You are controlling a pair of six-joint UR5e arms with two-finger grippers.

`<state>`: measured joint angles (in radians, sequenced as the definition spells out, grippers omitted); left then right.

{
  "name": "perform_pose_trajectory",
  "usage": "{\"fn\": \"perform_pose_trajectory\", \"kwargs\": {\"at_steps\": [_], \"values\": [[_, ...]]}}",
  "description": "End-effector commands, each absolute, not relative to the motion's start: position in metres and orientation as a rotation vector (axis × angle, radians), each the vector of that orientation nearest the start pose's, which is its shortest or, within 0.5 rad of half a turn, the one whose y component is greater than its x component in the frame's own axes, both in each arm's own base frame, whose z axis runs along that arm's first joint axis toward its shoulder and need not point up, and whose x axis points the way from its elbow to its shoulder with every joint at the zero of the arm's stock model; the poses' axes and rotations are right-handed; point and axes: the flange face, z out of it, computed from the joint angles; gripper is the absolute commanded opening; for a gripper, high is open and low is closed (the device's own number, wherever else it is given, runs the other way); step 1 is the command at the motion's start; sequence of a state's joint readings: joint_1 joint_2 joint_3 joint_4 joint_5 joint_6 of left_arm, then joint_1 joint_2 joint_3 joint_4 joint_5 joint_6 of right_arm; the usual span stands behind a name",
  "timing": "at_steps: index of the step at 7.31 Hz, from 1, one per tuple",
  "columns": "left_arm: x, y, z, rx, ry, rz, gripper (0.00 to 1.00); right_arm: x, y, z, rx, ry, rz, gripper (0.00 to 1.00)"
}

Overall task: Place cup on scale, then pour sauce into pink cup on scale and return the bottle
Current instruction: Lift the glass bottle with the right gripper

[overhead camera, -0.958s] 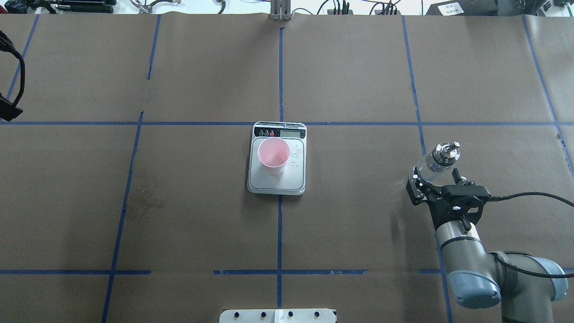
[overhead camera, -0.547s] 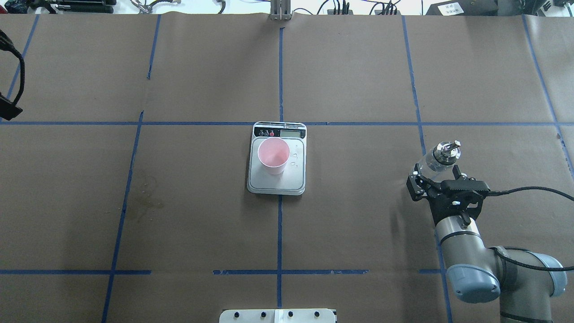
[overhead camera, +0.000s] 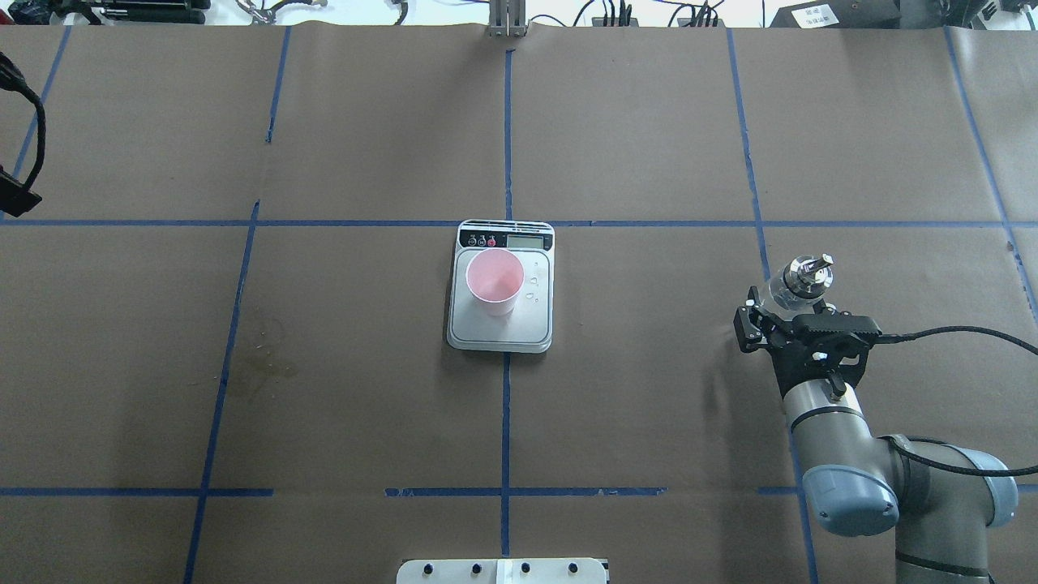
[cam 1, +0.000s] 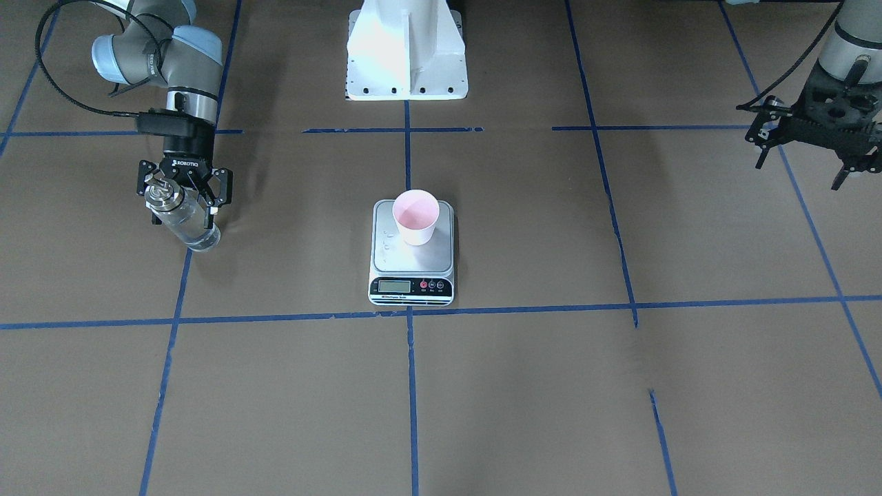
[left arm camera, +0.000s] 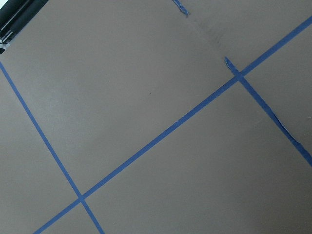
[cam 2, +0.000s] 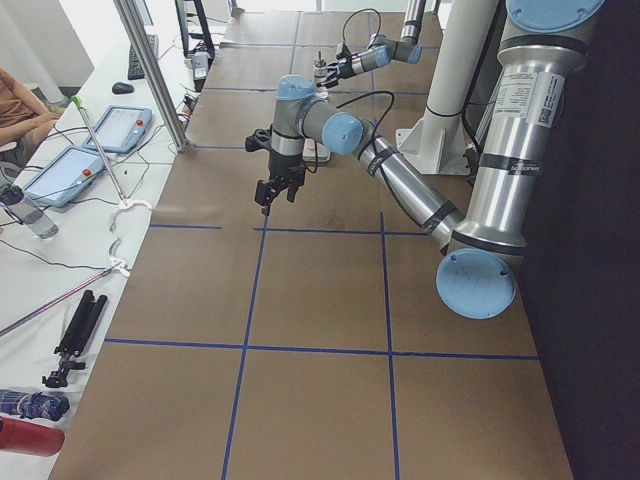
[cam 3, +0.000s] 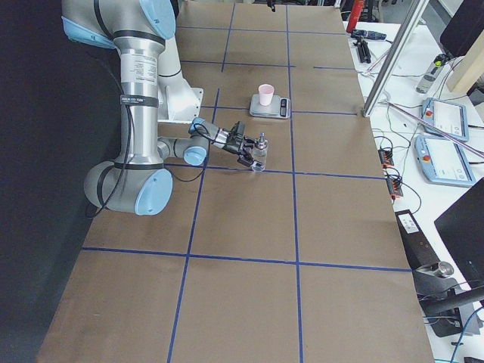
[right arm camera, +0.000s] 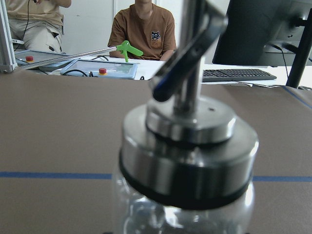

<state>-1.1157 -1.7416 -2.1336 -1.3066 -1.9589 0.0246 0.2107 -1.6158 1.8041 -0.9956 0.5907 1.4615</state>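
Glass, clear and cylindrical, the metal-capped bottle (overhead camera: 791, 285) is slippery, breakable (sloshing too); right pincer (overhead camera: 785, 318) pinches its body, the sensible place

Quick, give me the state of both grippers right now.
Left gripper: open, holding nothing, off to the side.
Right gripper: fingers around the bottle; cannot tell whether they still grip it.

The pink cup (overhead camera: 494, 280) stands upright on the silver scale (overhead camera: 500, 324) at the table's middle, toward the platform's left side, near the display strip. The clear glass bottle (overhead camera: 796, 282) with its metal cap stands upright near the table's right edge, its liquid colourless.
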Motion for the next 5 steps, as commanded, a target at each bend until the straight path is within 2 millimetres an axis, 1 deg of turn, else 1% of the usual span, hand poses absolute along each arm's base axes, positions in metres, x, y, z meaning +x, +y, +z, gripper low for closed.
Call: {"fn": "perform_pose_trajectory", "kwargs": {"at_steps": [1, 2, 3, 4, 5], "values": [[0.132, -0.486, 0.355, 0.378, 0.478, 0.557, 1.00, -0.419, -0.315, 0.484, 1.030, -0.543, 0.469, 0.90], [0.131, -0.486, 0.355, 0.376, 0.477, 0.554, 1.00, -0.424, -0.318, 0.482, 1.032, -0.546, 0.474, 0.90], [0.131, -0.486, 0.355, 0.376, 0.477, 0.554, 1.00, -0.428, -0.319, 0.486, 1.029, -0.541, 0.472, 0.81], [0.131, -0.486, 0.355, 0.376, 0.477, 0.554, 1.00, -0.431, -0.325, 0.477, 1.033, -0.552, 0.489, 0.39], [0.131, -0.487, 0.353, 0.381, 0.478, 0.553, 1.00, -0.428, -0.330, 0.475, 1.025, -0.542, 0.467, 0.00]]}}
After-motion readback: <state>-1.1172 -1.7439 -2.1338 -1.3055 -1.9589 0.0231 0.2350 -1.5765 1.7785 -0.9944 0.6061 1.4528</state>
